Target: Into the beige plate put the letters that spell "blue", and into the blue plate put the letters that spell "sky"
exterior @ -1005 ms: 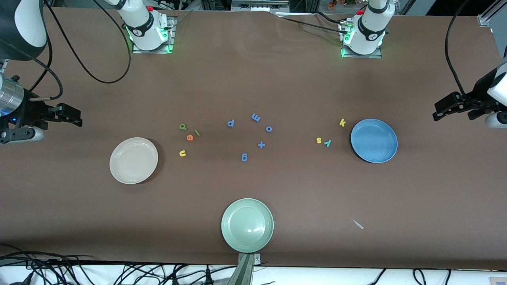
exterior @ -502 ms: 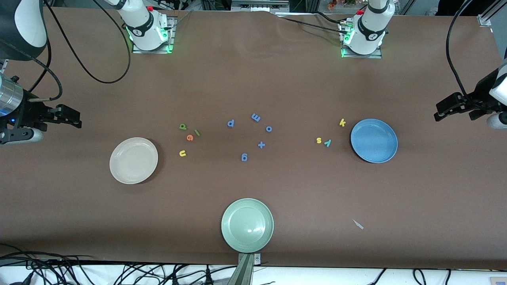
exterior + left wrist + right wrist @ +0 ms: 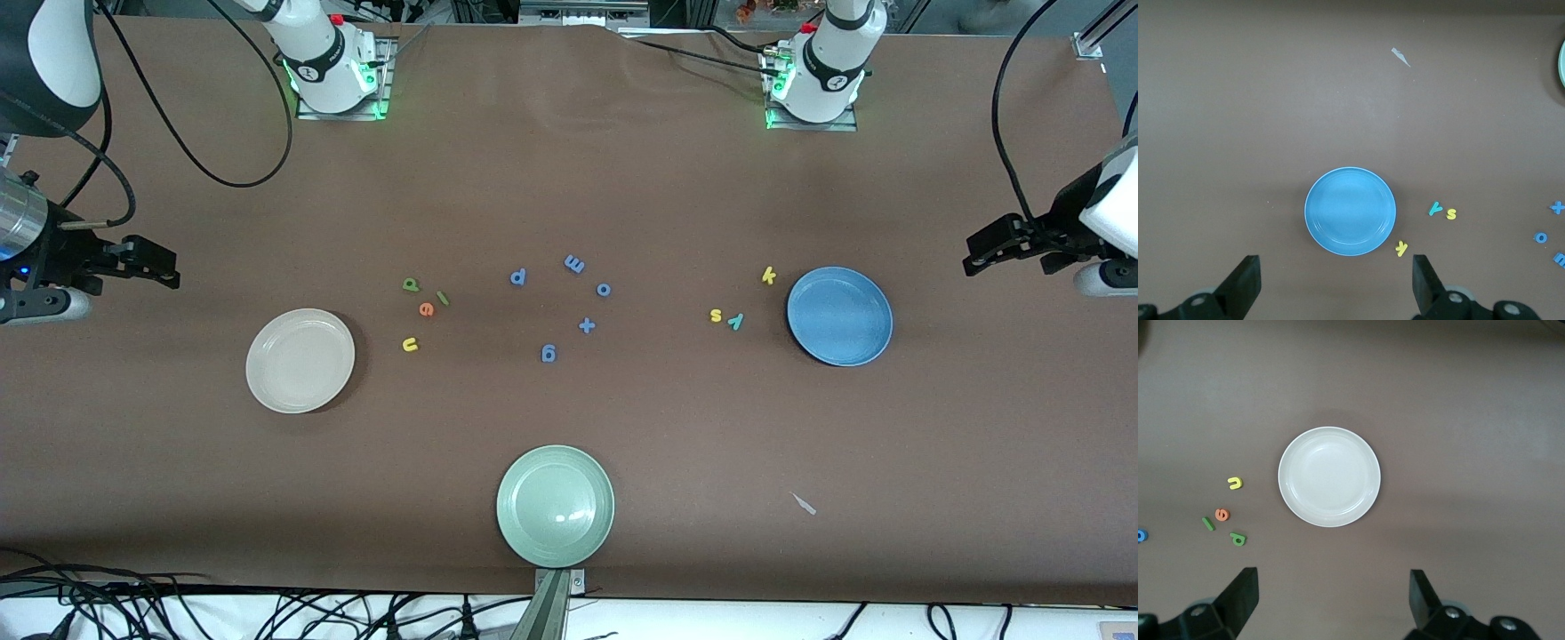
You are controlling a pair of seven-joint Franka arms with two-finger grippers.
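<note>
The beige plate (image 3: pixel 300 360) (image 3: pixel 1329 477) lies toward the right arm's end. Beside it are the green b (image 3: pixel 410 284) (image 3: pixel 1238 538), thin green l (image 3: pixel 443 299), orange e (image 3: pixel 427 308) (image 3: pixel 1222 514) and yellow u (image 3: pixel 410 344) (image 3: pixel 1235 483). The blue plate (image 3: pixel 839 316) (image 3: pixel 1350 211) lies toward the left arm's end, with the yellow k (image 3: pixel 769 276) (image 3: pixel 1402 249), yellow s (image 3: pixel 716 315) and teal y (image 3: pixel 735 321) next to it. My left gripper (image 3: pixel 976 255) (image 3: pixel 1336 273) hangs open and empty over bare table past the blue plate. My right gripper (image 3: pixel 171 268) (image 3: pixel 1331 583) hangs open and empty past the beige plate.
Blue letters p (image 3: pixel 518 276), m (image 3: pixel 574 263), o (image 3: pixel 604 289), g (image 3: pixel 548 353) and a plus sign (image 3: pixel 586 325) lie mid-table. A pale green plate (image 3: pixel 556 505) sits at the edge nearest the front camera. A white scrap (image 3: pixel 804 503) lies nearer that camera than the blue plate.
Both grippers have drifted only slightly over their ends of the table. Letters and plates have not moved.
</note>
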